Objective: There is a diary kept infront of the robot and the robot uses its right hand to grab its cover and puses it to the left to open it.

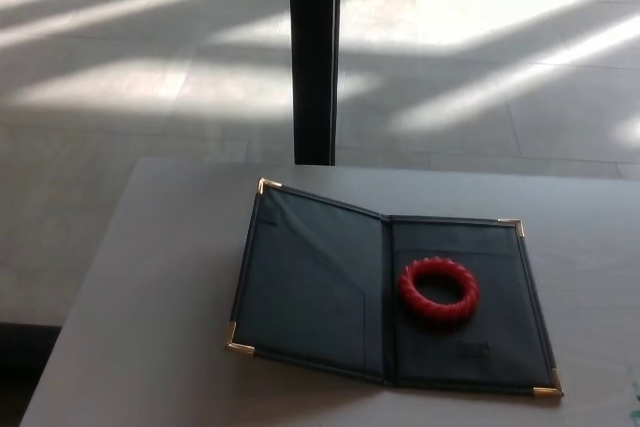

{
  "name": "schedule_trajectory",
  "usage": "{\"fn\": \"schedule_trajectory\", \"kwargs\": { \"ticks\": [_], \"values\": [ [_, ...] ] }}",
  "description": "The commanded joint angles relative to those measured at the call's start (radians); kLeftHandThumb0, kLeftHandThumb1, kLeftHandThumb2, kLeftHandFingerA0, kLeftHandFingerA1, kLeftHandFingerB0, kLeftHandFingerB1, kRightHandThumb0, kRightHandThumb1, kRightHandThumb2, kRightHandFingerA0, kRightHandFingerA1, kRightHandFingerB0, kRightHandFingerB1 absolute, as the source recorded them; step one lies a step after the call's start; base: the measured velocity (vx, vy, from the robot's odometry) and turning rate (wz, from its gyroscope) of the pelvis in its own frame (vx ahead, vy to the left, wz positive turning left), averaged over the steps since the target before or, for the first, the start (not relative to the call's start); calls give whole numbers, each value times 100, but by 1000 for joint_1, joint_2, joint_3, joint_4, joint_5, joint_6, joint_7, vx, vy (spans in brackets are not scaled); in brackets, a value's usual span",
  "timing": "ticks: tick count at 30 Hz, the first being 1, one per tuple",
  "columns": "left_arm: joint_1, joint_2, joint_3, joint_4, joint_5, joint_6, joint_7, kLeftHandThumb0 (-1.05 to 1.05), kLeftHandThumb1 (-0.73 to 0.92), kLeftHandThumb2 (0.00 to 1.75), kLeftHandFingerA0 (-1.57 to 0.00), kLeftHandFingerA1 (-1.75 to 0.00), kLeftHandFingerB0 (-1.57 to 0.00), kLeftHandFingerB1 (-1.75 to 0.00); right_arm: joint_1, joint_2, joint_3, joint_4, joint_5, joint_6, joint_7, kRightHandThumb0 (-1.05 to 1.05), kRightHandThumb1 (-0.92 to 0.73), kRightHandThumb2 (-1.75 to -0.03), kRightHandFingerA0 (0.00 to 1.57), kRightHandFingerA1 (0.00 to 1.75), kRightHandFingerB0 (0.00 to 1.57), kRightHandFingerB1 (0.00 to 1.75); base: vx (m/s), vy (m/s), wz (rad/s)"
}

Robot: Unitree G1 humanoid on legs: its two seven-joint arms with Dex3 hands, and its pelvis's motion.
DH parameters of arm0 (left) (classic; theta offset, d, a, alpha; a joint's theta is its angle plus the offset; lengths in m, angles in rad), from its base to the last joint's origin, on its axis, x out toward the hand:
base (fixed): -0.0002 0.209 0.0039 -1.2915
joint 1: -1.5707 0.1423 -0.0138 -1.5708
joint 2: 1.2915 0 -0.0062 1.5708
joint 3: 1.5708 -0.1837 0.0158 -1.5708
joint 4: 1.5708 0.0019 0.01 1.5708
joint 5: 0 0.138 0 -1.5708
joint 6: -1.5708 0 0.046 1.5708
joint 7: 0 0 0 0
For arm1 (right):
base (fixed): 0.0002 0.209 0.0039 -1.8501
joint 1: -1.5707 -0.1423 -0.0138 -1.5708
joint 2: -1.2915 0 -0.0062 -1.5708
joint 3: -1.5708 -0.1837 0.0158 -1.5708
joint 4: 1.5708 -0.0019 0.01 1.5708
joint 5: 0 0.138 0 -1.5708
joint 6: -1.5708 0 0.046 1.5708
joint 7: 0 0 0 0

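Dark green-black, the diary (390, 297) lies spread open on the grey worktop (150, 277), near the far edge and a little right of centre. Both panels face up; the left-hand cover (305, 287) seems tilted slightly off the surface, judging by the shadow along its lower edge, while the right panel lies flat. Brass corner caps (240, 349) mark the outer corners. On the right panel, just beside the spine, sits a red twisted ring (439, 289), touching nothing but the lining under it.

Neither hand shows anywhere, so whether fingers are spread or pressed together cannot be told.

Beyond the worktop, a black post (314, 52) rises from the tiled floor (120, 67), which is striped with sunlight.

As things lie, the opening step looks done: the cover is already over to the left. Little seems to remain. At most, the next move would be pressing that left cover down flat, which would mean bringing the right hand in without brushing the ring.
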Motion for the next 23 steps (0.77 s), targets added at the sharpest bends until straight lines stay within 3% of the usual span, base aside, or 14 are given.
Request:
{"fn": "schedule_trajectory", "kwargs": {
  "ticks": [1, 2, 3, 4, 5, 6, 12, 13, 16, 17, 18, 20, 21, 23],
  "values": [
    [34, 16, 20, -1, -8, 13, 7, -105, 82, 166, -55, -134, 0, -96, 130, -73, -225, 136, 138, -125, 63, -89, -67, -109, 50, 70, 43, 69, 0, 0, 0],
    [34, 16, 21, -1, -7, 14, 7, -105, 82, 166, -55, -134, 0, -96, 130, -75, -225, 139, 139, -127, 66, -89, -67, -109, 50, 70, 43, 69, 0, 0, 0],
    [34, 18, 20, 2, -4, 14, 9, -97, 77, 160, -53, -127, 0, -90, 152, -74, -237, 168, 133, -151, 70, -93, -92, -69, 50, 70, 41, 68, 0, 0, 0],
    [34, 17, 24, -1, -6, 16, 15, -103, 82, 165, -53, -130, 0, -94, 176, -73, -246, 202, 123, -176, 70, -94, -92, -73, 52, 70, 39, 67, 0, 0, 0],
    [33, 17, 26, -2, -8, 18, 17, -105, 84, 167, -61, -137, -7, -101, 186, -58, -260, 208, 125, -198, 53, -85, -71, -111, 52, 72, 45, 71, 0, 0, 0],
    [34, 13, 22, -8, -4, 20, 11, -105, 83, 167, -56, -134, -5, -100, 192, -41, -274, 212, 131, -232, 45, -89, -92, -71, 52, 74, 39, 70, 0, 0, 0],
    [33, 4, 35, -4, -12, 16, 24, -105, 82, 166, -65, -138, 0, -95, 217, 9, -327, 255, 145, -232, -75, -94, -92, -70, 58, 70, 46, 71, 0, 0, 0],
    [35, 3, 33, -3, -10, 15, 10, -90, 71, 154, -51, -122, 0, -86, 221, 19, -333, 261, 152, -237, -83, -91, -91, -72, 56, 75, 41, 73, 0, 0, 0],
    [30, -2, 36, 5, -9, 10, 16, -91, 73, 156, -62, -129, 0, -87, 234, 30, -320, 299, 162, -265, -77, -88, -92, -79, 48, 80, 34, 74, 0, 0, 0],
    [31, -1, 39, 1, -13, 14, 15, -90, 75, 157, -56, -125, 0, -86, 244, 45, -312, 306, 163, -265, -72, -91, -74, -114, 42, 76, 34, 73, 0, 0, 0],
    [32, -4, 43, -3, -16, 14, 20, -98, 77, 160, -63, -133, 0, -91, 252, 60, -307, 320, 183, -263, -64, -94, -92, -79, 42, 81, 28, 73, 0, 0, 0],
    [35, -3, 43, -4, -14, 18, 17, -97, 80, 162, -52, -127, 0, -91, 241, 62, -296, 386, 181, -288, -83, -88, -92, -77, 52, 84, 35, 75, 0, 0, 0],
    [33, -5, 43, 0, -12, 15, 22, -104, 89, 170, -62, -137, -4, -99, 238, 67, -280, 397, 172, -292, -99, -88, -92, -77, 52, 83, 37, 75, 0, 0, 0],
    [30, -6, 45, 1, -13, 15, 22, -104, 89, 170, -62, -137, -4, -99, 237, 65, -273, 399, 176, -297, -103, -88, -92, -77, 52, 83, 37, 75, 0, 0, 0]
  ]
}}
